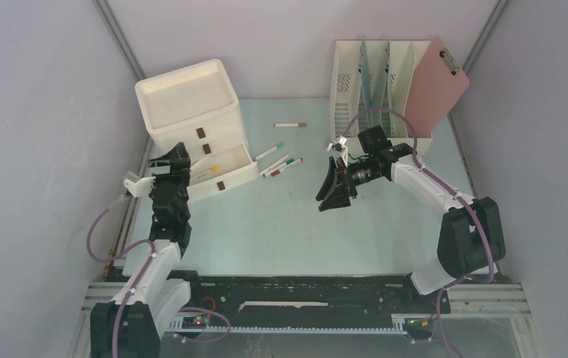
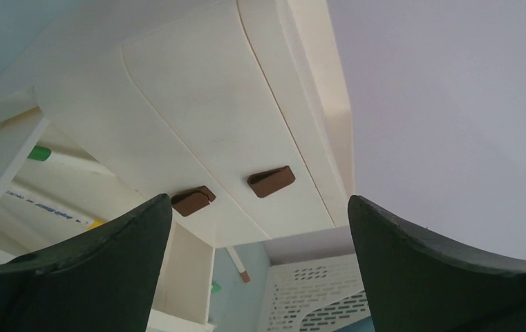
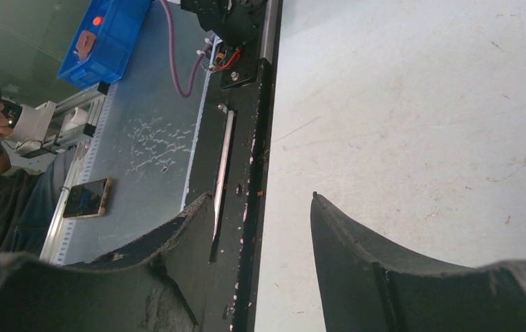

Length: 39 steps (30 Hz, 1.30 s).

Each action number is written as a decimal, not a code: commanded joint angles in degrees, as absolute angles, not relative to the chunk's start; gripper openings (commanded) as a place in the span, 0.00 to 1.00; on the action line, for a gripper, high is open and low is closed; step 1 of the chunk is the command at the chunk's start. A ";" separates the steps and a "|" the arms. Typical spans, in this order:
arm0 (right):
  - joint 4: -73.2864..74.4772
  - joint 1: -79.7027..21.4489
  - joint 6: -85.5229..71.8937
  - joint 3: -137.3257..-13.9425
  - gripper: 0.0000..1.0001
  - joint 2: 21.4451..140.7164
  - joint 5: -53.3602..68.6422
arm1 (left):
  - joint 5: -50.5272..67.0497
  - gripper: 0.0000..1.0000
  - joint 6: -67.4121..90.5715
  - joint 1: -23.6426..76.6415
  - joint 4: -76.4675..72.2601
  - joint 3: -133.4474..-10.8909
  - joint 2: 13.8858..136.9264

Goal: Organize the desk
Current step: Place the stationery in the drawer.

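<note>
At the drawer [image 1: 234, 176], left gripper [image 1: 169, 161] is held wide, right gripper [image 1: 334, 188] part-open, both empty.
The drawer could be jammed by off-centre pushing.

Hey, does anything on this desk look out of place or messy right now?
Yes. The drawer unit has its bottom drawer pulled out with pens inside, several loose pens lie on the desk beside it, and a lone pen lies farther back. The pink clipboard leans askew in the file rack.
</note>
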<state>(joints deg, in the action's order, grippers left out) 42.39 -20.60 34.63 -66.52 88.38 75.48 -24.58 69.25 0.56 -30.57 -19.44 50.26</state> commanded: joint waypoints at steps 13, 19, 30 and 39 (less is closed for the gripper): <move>43.00 -20.07 36.47 -67.80 0.61 85.69 75.48 | 15.32 1.00 55.71 0.18 -40.87 -20.70 52.42; 43.07 -19.79 36.56 -67.77 0.61 85.40 75.28 | 23.75 1.00 53.31 4.48 -42.45 -25.70 58.00; 43.46 -17.69 36.73 -67.80 0.61 85.16 76.01 | 17.55 1.00 34.20 15.88 -26.79 -37.10 65.13; 43.30 -17.48 36.75 -67.79 0.61 85.19 75.10 | 6.19 1.00 18.14 24.56 -5.77 -51.56 75.02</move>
<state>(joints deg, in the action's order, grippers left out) 43.05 -17.98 35.73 -66.52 87.20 75.35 12.84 29.06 20.56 -16.38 -44.71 71.57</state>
